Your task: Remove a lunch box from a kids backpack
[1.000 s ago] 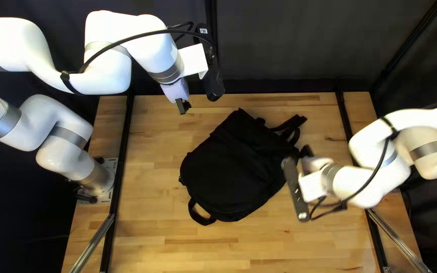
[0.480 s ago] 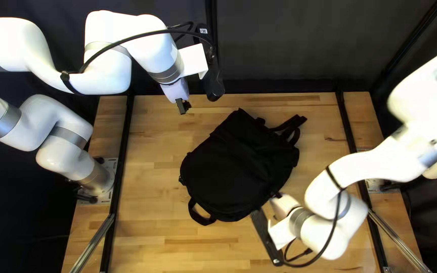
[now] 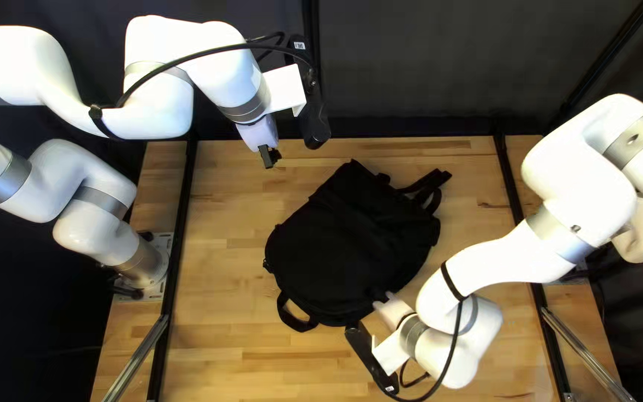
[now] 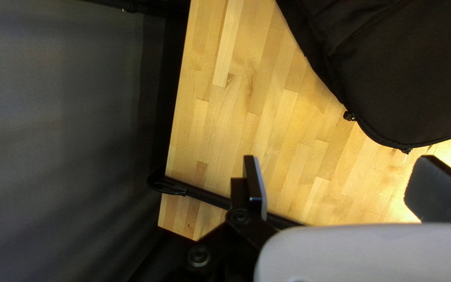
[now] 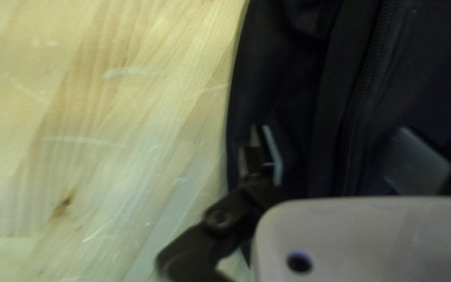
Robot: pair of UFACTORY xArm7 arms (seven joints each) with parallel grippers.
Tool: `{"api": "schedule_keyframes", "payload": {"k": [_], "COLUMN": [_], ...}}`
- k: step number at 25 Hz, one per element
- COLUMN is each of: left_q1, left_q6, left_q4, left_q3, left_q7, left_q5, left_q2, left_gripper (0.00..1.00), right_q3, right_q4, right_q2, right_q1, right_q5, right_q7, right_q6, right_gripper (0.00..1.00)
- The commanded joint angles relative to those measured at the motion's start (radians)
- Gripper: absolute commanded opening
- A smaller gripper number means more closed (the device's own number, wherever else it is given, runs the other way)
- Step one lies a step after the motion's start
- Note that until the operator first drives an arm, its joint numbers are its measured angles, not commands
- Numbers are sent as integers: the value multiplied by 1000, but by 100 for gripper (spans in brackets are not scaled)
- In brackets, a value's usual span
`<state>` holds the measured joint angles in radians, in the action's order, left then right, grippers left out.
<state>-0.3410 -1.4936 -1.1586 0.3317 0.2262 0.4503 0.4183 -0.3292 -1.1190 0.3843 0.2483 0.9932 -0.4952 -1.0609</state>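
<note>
And here's the black backpack [image 3: 351,246], lying flat on the wooden table [image 3: 225,320]; the lunch box is nowhere in sight, so it's presumably inside! The right gripper [image 5: 335,146] is over the bag's edge, fingers wide with the zipper [image 5: 364,89] running between them; whether either finger touches fabric, I can't tell; the left gripper [image 4: 340,162] hangs wide and empty off the bag's far side.

This bag looks soft and floppy, so expect it to fold, sag and slide on smooth wood rather than resist; the loop handle [image 3: 297,324] looks the sturdiest hold for steadying it, with a small zipper pull [image 4: 349,116] for opening, a fiddly pinch that could slip. The box should be stiffer, its weight anyone's guess; best taken by a handle or narrow edge, bag pinned, or the cloth may come along too!
</note>
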Motion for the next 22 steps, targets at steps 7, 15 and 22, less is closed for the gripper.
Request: {"api": "schedule_keyframes", "payload": {"k": [7,15,22], "left_q1": [0,0,0], "left_q6": [0,0,0], "left_q4": [0,0,0], "left_q3": [0,0,0], "left_q7": [0,0,0], "left_q5": [0,0,0], "left_q2": [0,0,0], "left_gripper": [100,100,100], "right_q3": [19,17,-14], "right_q4": [160,289,232], "right_q2": [-146,-271,-240], "right_q1": [-21,-23,9], "right_q5": [-3,-41,-100], "right_q7": [-24,-66,-49], "right_q6": [-50,-68,-121], "right_gripper": [1,0,100]}}
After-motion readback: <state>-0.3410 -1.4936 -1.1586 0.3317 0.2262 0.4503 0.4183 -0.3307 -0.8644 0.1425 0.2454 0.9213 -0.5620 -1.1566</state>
